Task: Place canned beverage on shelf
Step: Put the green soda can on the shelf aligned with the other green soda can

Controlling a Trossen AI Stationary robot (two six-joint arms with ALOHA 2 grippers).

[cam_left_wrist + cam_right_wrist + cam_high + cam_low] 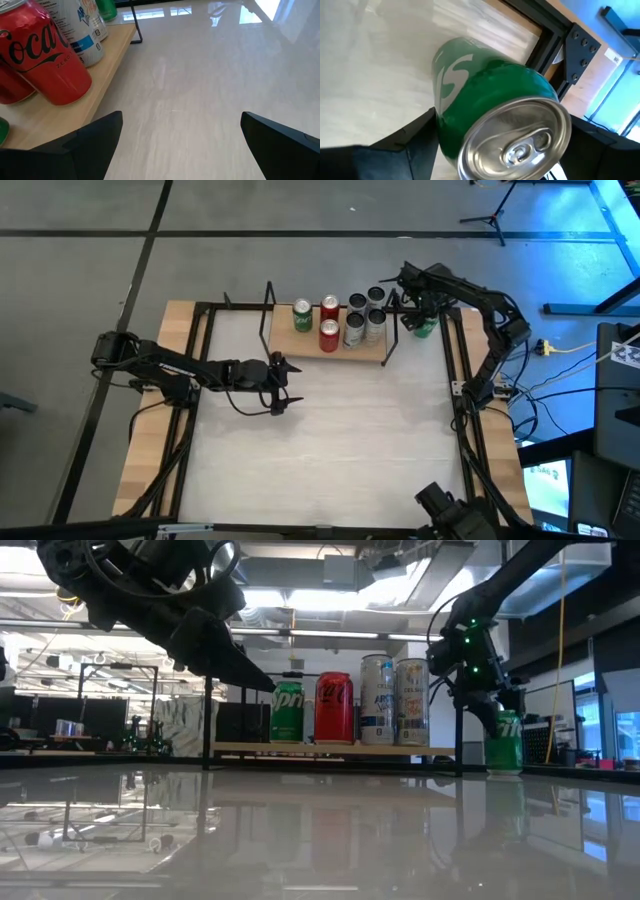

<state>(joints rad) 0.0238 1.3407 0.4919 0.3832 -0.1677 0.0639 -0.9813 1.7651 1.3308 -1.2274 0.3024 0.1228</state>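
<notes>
Peeking through the high view, the right pincer mostly hides the green can, which stands on the desk just past the right end of the shelf. Its fingers sit on either side of the can, but I can't tell if they actually grip it. Red, green and silver cans already crowd the shelf board. Over on the near side of the shelf, the left pincer hangs above the desk, spread wide, holding nothing.
</notes>
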